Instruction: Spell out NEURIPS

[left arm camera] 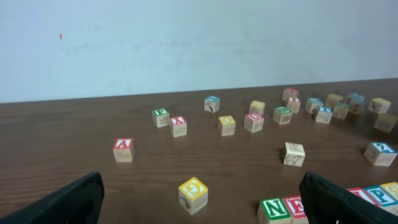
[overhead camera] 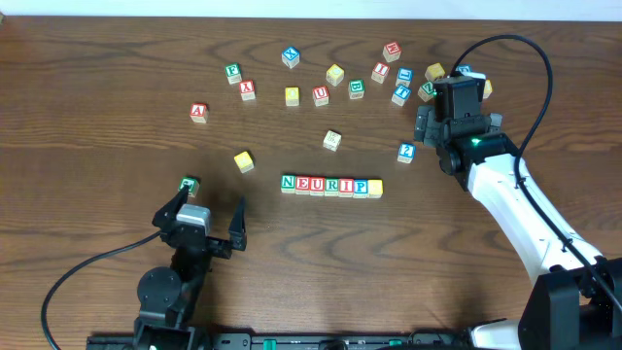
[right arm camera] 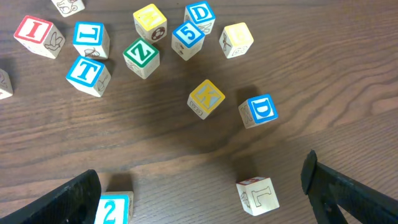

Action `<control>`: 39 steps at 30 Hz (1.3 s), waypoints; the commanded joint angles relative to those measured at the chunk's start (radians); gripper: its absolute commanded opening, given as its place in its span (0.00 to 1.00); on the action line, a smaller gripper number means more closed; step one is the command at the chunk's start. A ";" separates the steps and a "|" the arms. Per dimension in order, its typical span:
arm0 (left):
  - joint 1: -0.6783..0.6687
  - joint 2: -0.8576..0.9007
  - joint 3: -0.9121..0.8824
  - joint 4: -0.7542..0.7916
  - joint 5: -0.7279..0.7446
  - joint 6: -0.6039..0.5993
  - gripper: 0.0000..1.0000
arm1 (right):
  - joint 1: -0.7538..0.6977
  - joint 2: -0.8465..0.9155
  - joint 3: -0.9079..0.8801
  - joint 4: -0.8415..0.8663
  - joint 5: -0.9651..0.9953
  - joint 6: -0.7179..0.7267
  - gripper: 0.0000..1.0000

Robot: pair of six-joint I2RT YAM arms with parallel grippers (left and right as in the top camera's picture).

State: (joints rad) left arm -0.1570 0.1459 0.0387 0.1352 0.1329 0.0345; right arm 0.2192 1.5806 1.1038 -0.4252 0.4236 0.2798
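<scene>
7 small wooden alphabet cubes sit edge to edge in 1 straight row near the middle of the dark, wood-grained table. Their top faces read N, E, U, R, I, P, and a yellow-topped cube whose letter cannot be read closes the right end. Each cube shows pale, bare-wood sides and a coloured square border around its letter. The left gripper hovers just left of the row, its 2 black tapered fingers spread wide and holding nothing, with a green-faced cube close to one fingertip. The right gripper, on a smooth white arm, hangs with its fingers equally splayed above a loose scatter of blocks, among them a yellow K cube, a blue D cube and a green Z cube.
</scene>
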 commanded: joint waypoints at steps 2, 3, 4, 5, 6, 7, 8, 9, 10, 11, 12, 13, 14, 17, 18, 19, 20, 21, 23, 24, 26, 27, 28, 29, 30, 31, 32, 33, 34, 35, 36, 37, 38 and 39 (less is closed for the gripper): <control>0.019 -0.062 -0.035 -0.042 0.045 0.022 0.99 | -0.003 0.002 0.001 0.002 0.014 -0.008 0.99; 0.019 -0.077 -0.035 -0.061 0.046 0.022 0.99 | -0.003 0.002 0.001 0.002 0.014 -0.008 0.99; 0.019 -0.093 -0.035 -0.080 0.052 0.027 0.99 | -0.003 0.002 0.001 0.002 0.014 -0.008 0.99; 0.019 -0.109 -0.035 -0.098 0.064 0.045 0.99 | -0.003 0.002 0.001 0.002 0.014 -0.008 0.99; 0.019 -0.126 -0.035 -0.117 0.081 0.070 0.99 | -0.003 0.002 0.001 0.002 0.014 -0.008 0.99; 0.019 -0.146 -0.035 -0.140 0.101 0.098 0.99 | -0.003 0.002 0.001 0.002 0.014 -0.008 0.99; 0.019 -0.145 -0.035 -0.143 0.115 0.117 0.99 | -0.003 0.002 0.001 0.002 0.014 -0.008 0.99; 0.022 -0.144 -0.035 -0.151 0.127 0.129 0.99 | -0.003 0.002 0.001 0.002 0.014 -0.008 0.99; 0.023 -0.145 -0.035 -0.157 0.134 0.130 0.99 | -0.003 0.002 0.001 0.002 0.014 -0.008 0.99; 0.023 -0.145 -0.035 -0.164 0.137 0.134 0.99 | -0.003 0.002 0.001 0.002 0.014 -0.008 0.99; 0.023 -0.145 -0.035 -0.174 0.149 0.151 0.99 | -0.003 0.002 0.001 0.002 0.014 -0.008 0.99; 0.023 -0.145 -0.035 -0.181 0.153 0.155 0.99 | -0.003 0.002 0.001 0.002 0.014 -0.008 0.99; 0.023 -0.145 -0.035 -0.181 0.153 0.156 0.99 | -0.003 0.002 0.001 0.002 0.014 -0.008 0.99; 0.029 -0.145 -0.035 -0.181 0.152 0.156 0.99 | -0.003 0.002 0.001 0.002 0.014 -0.008 0.99; 0.031 -0.145 -0.035 -0.183 0.152 0.156 0.98 | -0.003 0.002 0.001 0.002 0.014 -0.008 0.99; 0.032 -0.145 -0.035 -0.184 0.151 0.156 0.99 | -0.003 0.002 0.001 0.002 0.014 -0.008 0.99; 0.034 -0.145 -0.035 -0.185 0.151 0.156 0.98 | -0.003 0.002 0.001 0.002 0.014 -0.008 0.99; 0.034 -0.145 -0.035 -0.186 0.151 0.156 0.98 | -0.003 0.002 0.001 0.002 0.014 -0.008 0.99; 0.034 -0.145 -0.035 -0.187 0.151 0.156 0.99 | -0.003 0.002 0.001 0.002 0.014 -0.008 0.99; 0.034 -0.145 -0.035 -0.188 0.150 0.156 0.99 | -0.003 0.002 0.001 0.002 0.014 -0.008 0.99; 0.034 -0.145 -0.035 -0.188 0.146 0.156 0.99 | -0.003 0.002 0.001 0.002 0.014 -0.008 0.99; 0.034 -0.145 -0.035 -0.188 0.145 0.155 0.98 | -0.003 0.002 0.001 0.002 0.014 -0.008 0.99; 0.034 -0.145 -0.035 -0.188 0.145 0.153 0.99 | -0.003 0.002 0.001 0.002 0.014 -0.008 0.99; 0.034 -0.145 -0.035 -0.189 0.144 0.151 0.99 | -0.003 0.002 0.001 0.002 0.014 -0.008 0.99; 0.034 -0.145 -0.035 -0.189 0.144 0.151 0.99 | -0.003 0.002 0.001 0.002 0.014 -0.008 0.99; 0.034 -0.145 -0.035 -0.190 0.144 0.151 0.99 | -0.003 0.002 0.001 0.002 0.014 -0.008 0.99; 0.034 -0.145 -0.035 -0.190 0.144 0.148 0.99 | -0.003 0.002 0.001 0.002 0.014 -0.008 0.99; 0.034 -0.145 -0.035 -0.190 0.144 0.148 0.99 | -0.003 0.002 0.001 0.002 0.014 -0.008 0.99; 0.034 -0.145 -0.035 -0.190 0.144 0.144 0.99 | -0.003 0.002 0.001 0.002 0.014 -0.008 0.99; 0.034 -0.145 -0.035 -0.190 0.144 0.143 0.99 | -0.003 0.002 0.001 0.002 0.014 -0.008 0.99; 0.034 -0.145 -0.035 -0.190 0.144 0.139 0.98 | -0.003 0.002 0.001 0.002 0.014 -0.008 0.99; 0.034 -0.145 -0.035 -0.191 0.144 0.137 0.99 | -0.003 0.002 0.001 0.002 0.014 -0.008 0.99; 0.034 -0.145 -0.035 -0.190 0.144 0.137 0.99 | -0.003 0.002 0.001 0.002 0.014 -0.008 0.99; 0.034 -0.145 -0.035 -0.190 0.144 0.137 0.99 | -0.003 0.002 0.001 0.002 0.014 -0.008 0.99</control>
State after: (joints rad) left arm -0.1276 0.0109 0.0124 -0.0021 0.2340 0.1799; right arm 0.2192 1.5806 1.1038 -0.4248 0.4236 0.2798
